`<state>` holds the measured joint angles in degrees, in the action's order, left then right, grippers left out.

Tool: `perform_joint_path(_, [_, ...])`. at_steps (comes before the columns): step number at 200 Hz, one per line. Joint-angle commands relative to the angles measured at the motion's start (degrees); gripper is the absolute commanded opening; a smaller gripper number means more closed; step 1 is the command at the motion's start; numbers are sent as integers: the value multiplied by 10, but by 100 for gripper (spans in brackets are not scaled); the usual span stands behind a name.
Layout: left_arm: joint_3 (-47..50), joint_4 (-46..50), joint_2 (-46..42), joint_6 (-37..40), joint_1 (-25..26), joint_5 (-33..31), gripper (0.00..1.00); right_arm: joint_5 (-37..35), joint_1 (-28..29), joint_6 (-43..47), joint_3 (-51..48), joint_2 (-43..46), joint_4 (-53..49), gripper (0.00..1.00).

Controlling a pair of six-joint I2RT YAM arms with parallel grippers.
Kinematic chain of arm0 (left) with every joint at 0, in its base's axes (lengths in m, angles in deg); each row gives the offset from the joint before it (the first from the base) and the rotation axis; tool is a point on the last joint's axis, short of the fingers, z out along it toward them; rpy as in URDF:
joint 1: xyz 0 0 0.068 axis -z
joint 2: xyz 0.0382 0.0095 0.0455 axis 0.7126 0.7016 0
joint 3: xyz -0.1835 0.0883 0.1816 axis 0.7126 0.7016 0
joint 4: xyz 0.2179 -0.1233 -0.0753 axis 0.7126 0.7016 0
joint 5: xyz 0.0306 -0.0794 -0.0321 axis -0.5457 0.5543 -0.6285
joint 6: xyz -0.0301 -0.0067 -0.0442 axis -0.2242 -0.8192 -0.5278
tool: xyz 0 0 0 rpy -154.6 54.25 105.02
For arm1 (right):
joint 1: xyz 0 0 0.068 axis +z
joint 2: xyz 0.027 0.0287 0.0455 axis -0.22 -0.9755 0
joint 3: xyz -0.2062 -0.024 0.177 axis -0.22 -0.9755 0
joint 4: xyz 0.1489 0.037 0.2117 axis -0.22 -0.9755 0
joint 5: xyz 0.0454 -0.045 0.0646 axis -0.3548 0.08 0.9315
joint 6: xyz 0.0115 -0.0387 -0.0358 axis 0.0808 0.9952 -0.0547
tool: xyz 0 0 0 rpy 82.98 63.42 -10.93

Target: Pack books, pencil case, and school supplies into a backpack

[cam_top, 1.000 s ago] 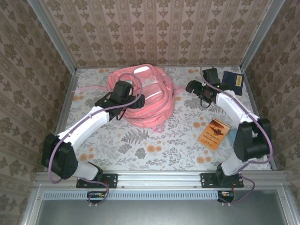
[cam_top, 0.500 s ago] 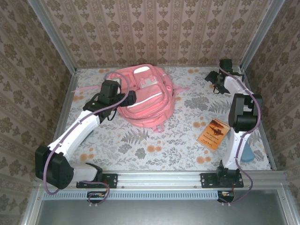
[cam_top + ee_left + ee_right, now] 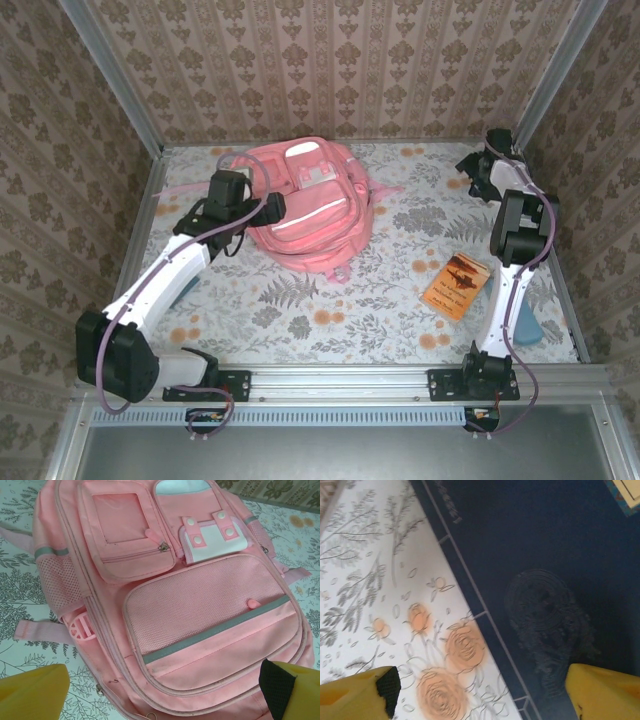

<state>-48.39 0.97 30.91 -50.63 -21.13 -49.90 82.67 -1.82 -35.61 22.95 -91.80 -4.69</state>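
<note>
Right tool (image 3: 480, 682), jaws apart, hangs just above the navy book (image 3: 545, 570) at the surface's far right corner; you see its edge slanting across your jaws, with the backpack (image 3: 310, 205) well apart to the left.

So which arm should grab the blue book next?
Right. The right gripper is open and hangs over the edge of the navy book, so it probably only needs to come down. The left gripper, also open, is far off over the backpack.
</note>
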Motion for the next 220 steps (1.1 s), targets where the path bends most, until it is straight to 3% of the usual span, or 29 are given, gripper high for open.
perform_joint_path(1, [0,-6,13,-8,-2,19,100,25,-3,3,40,-26,-64,89])
perform_joint_path(51, [3,-14,16,-11,-2,32,100,47,-2,19,14,-20,-112,89])
perform_joint_path(147, [8,-14,17,-18,-2,48,100,94,42,22,-123,67,-101,88])
perform_joint_path(220, [9,-14,23,-27,-2,63,100,95,133,13,-226,136,-94,85])
